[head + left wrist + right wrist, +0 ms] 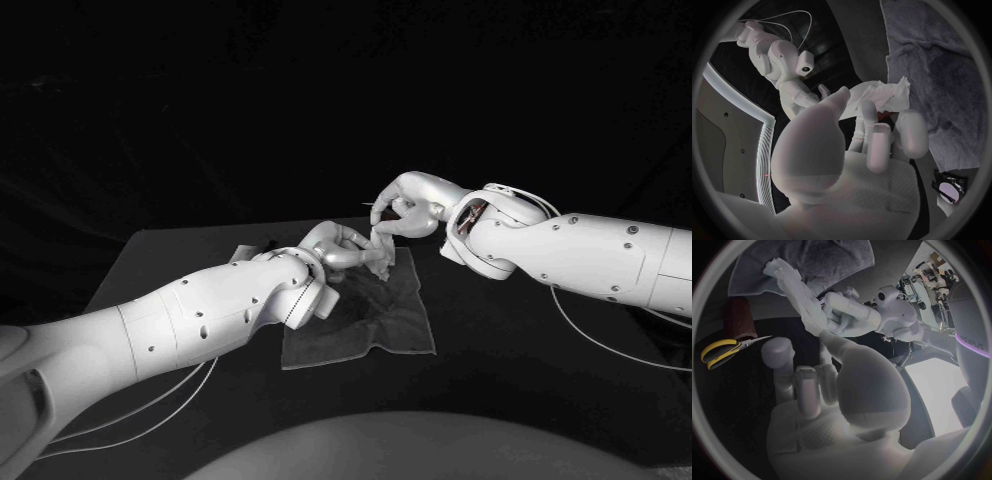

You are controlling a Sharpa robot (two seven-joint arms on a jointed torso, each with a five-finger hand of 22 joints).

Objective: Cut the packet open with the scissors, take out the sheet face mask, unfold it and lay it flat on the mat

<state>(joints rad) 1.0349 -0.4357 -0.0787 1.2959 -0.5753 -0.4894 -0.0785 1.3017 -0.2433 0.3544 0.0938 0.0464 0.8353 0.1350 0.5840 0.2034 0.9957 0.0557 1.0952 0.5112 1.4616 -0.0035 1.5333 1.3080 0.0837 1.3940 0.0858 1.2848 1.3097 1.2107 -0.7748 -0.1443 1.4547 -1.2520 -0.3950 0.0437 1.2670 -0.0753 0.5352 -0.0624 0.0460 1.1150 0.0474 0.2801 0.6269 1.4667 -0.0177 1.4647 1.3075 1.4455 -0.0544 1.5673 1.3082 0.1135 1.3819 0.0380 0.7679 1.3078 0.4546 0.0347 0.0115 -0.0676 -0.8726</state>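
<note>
Left hand (339, 250) and right hand (408, 212) are both pinching the crumpled sheet mask (879, 95), holding it well above the mat. Yellow scissors (723, 349) are resting on a brown cup nearby.

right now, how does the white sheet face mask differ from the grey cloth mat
The white sheet face mask is bunched into a creased strip; the grey cloth mat is spread out. The mask is held up between the left hand and the right hand; the mat lies on the black table. The mask is much paler than the mat. Both are soft, thin and wrinkled.
</note>
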